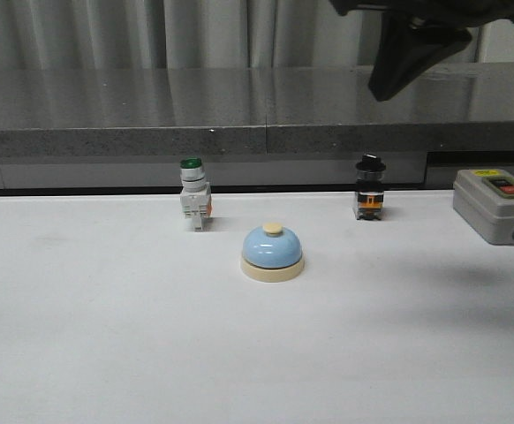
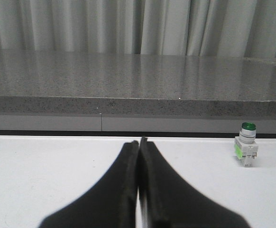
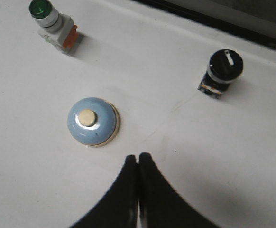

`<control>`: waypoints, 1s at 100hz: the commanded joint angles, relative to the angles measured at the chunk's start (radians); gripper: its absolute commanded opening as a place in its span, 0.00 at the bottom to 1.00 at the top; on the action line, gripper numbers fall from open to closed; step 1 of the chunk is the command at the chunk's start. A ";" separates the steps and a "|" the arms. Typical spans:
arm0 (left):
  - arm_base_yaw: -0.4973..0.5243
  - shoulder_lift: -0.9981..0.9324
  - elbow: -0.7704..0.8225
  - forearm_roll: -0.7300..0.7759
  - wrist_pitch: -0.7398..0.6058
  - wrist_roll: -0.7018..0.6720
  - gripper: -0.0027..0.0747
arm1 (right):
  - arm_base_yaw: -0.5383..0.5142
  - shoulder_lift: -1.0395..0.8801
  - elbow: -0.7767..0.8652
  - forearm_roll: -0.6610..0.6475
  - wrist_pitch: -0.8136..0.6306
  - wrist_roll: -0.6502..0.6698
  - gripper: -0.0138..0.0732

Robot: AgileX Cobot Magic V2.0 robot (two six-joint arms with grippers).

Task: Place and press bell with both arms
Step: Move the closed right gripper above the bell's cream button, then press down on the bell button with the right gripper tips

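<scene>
- Right gripper (image 3: 137, 159): fingers pressed together on nothing, high above the table (image 1: 107, 336), just beside the bell (image 3: 92, 121) from overhead.
- Left gripper (image 2: 139, 145): clenched too, empty, high over the white surface.
- Bell: upright, mid-table, untouched, between green-capped switch (image 1: 194, 205) and black-knobbed switch (image 1: 369, 187), nearer the front.
- Grey control box (image 1: 495, 207): cut off at the right edge.
- Right arm: only a dark blurred shape along the front view's top.
</scene>
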 commanded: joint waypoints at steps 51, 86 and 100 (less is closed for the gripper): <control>0.002 -0.029 0.039 -0.005 -0.079 -0.009 0.01 | 0.075 0.364 -0.422 0.120 0.242 -0.241 0.09; 0.002 -0.029 0.039 -0.005 -0.079 -0.009 0.01 | 0.088 0.504 -0.527 0.101 0.313 -0.226 0.09; 0.002 -0.029 0.039 -0.005 -0.079 -0.009 0.01 | 0.088 0.542 -0.530 0.101 0.319 -0.226 0.09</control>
